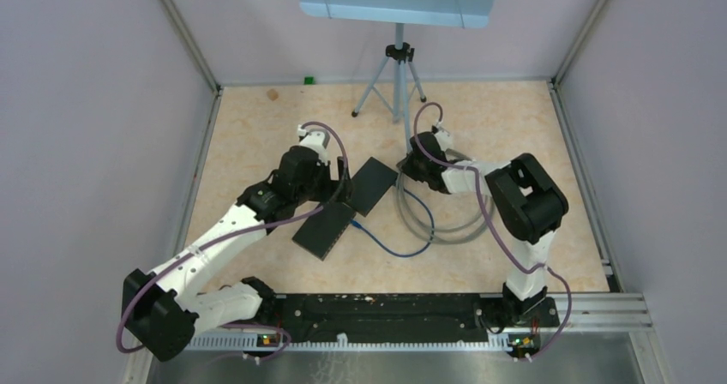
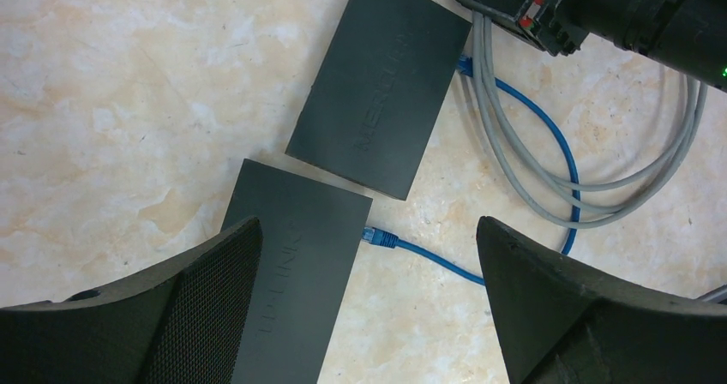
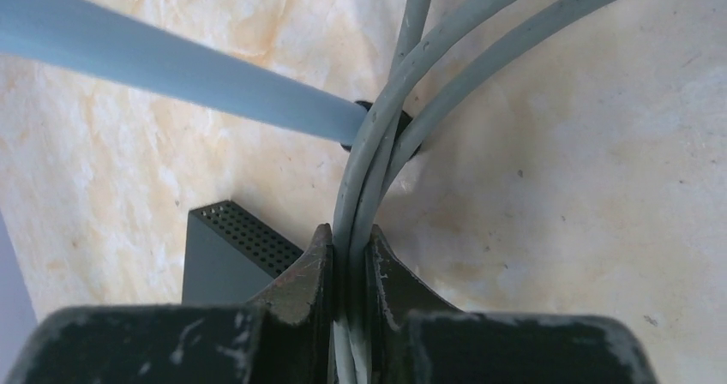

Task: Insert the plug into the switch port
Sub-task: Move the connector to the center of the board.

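Right gripper (image 3: 350, 249) is clamped on the gray cable (image 3: 369, 170) mid-frame beside the upper switch (image 2: 377, 84), left gripper (image 2: 369, 230) gapes over the lower switch (image 2: 296, 230); we can't see the cable's plug, so we'd find it before aligning.

The grey cable (image 3: 377, 170) runs down between the fingers (image 3: 309, 285) of the right gripper (image 3: 350, 264), and its end is hidden. A finger (image 2: 197, 307) of the left gripper (image 2: 369, 230) covers one corner of the near black box (image 2: 300, 264).
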You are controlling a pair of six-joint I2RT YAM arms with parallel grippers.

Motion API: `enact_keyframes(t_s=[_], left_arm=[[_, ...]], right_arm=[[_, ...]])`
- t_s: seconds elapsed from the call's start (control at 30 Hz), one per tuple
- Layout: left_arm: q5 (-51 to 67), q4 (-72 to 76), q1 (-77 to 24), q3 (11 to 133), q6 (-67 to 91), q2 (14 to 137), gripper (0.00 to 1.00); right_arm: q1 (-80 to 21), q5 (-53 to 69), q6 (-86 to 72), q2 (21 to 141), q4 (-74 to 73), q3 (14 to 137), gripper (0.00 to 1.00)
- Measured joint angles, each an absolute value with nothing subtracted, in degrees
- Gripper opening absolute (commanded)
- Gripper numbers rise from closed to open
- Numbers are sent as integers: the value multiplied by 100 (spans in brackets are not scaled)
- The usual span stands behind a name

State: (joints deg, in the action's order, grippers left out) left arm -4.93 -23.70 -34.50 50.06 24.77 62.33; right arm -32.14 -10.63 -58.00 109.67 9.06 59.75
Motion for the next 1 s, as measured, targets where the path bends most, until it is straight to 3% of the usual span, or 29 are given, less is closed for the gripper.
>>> enact_keyframes(t_s=[0.13, 0.4, 0.77, 1.0], left_arm=[[-493, -2410, -3437, 5006, 2477, 6224, 99], [-421, -2519, -3267, 5277, 2543, 6141, 99], [482, -2246, -2987, 6104, 2600, 5660, 99], [635, -2134, -2963, 6357, 2539, 5380, 99]], right_arm=[[-3214, -985, -5446, 10619, 1122, 5527, 0], [-3214, -626, -3809, 8396, 790, 5052, 0], [-3214, 1527, -650, 6193, 25, 4372, 0], [-3216, 2051, 150, 5131, -801, 4200, 0]])
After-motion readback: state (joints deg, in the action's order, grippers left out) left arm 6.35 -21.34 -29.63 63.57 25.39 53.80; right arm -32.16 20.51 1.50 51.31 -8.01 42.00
